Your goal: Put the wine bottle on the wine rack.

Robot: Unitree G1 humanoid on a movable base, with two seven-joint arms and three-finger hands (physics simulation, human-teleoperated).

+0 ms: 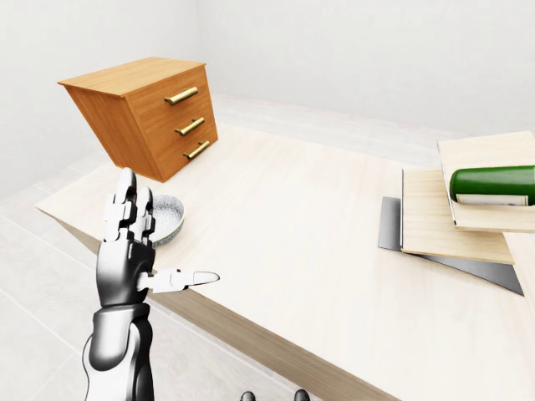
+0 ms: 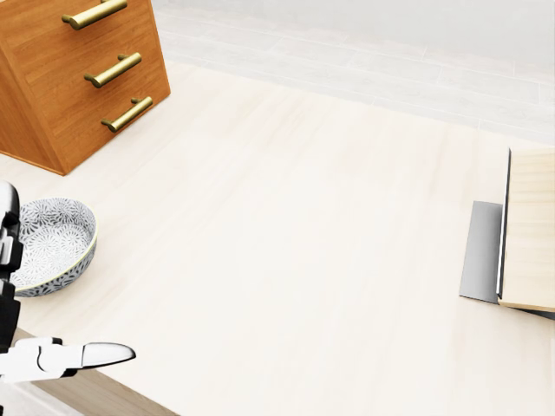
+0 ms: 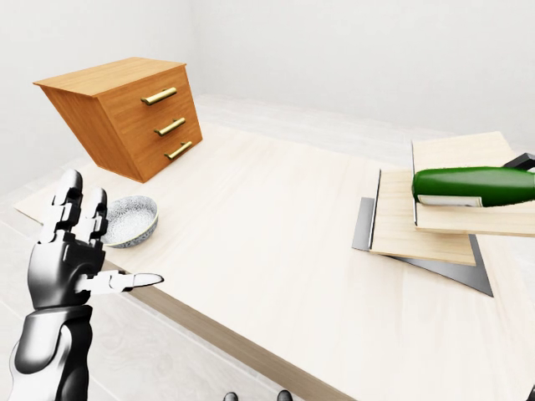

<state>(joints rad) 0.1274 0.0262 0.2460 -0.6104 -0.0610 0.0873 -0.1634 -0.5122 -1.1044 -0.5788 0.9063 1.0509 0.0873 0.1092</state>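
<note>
The left hand (image 1: 125, 266) was raised at about 8 o'clock in the left-eye view, with its fingers (image 1: 127, 205) straight up and apart and the thumb pointing toward 3 o'clock; it held nothing. The right hand was only partly visible, at the right edge of the right-eye view, by the bottle. The green wine bottle (image 3: 472, 185) lay on its side at 3 o'clock in the right-eye view, on the upper board of the wine rack (image 3: 418, 234), a stepped stack of pale wooden boards on a grey metal base. The rack stood on the light wooden table (image 3: 276, 225). A patterned bowl (image 3: 129, 220) rested on the table at 9 o'clock, just beside the raised hand in the picture and well apart from the rack. A wooden drawer cabinet (image 1: 146, 113) with three brass handles stood at 10 o'clock, near the bowl.
</note>
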